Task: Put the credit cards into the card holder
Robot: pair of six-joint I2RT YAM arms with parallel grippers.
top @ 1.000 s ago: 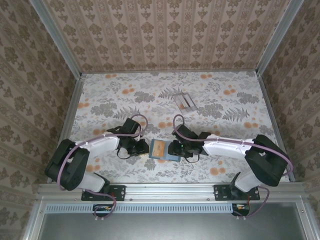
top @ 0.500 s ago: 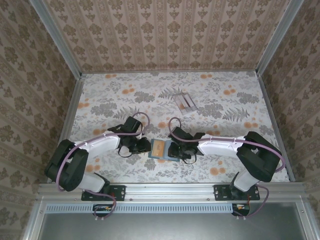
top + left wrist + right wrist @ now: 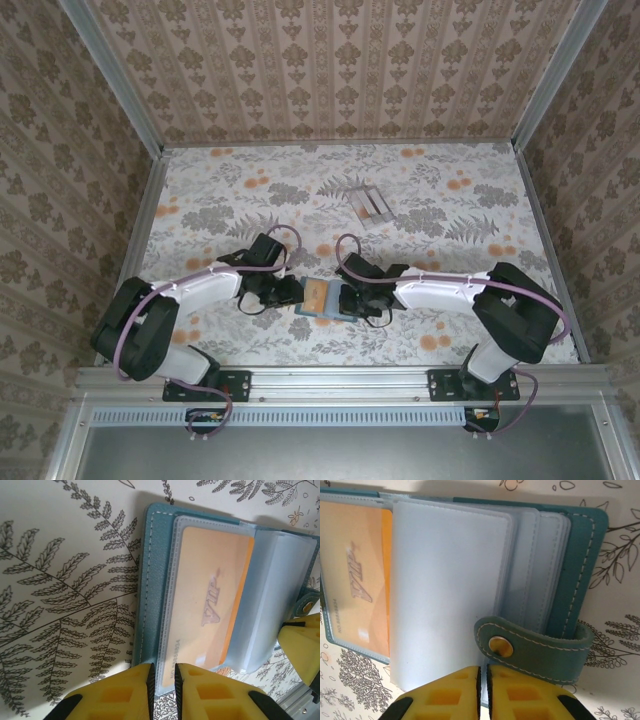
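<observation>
The teal card holder (image 3: 322,314) lies open between both arms at the table's front middle. An orange-yellow credit card (image 3: 210,590) sits inside a clear pocket on its left side. My left gripper (image 3: 164,681) is shut on the holder's near left edge, where cover (image 3: 151,570) and pocket seam meet. My right gripper (image 3: 483,682) is shut on the lower edge of a pale pocket leaf (image 3: 445,590), just left of the snap strap (image 3: 535,647). One pale grey divided tray lies far back on the table.
The floral tablecloth (image 3: 230,180) covers the whole table, with patterned walls on three sides. A metal rail (image 3: 340,380) runs along the near edge by the arm bases. My right gripper's yellow finger (image 3: 300,647) shows at the holder's right side in the left wrist view.
My right gripper has closed on a pocket leaf. The left gripper has kept its hold and shifted slightly right.
</observation>
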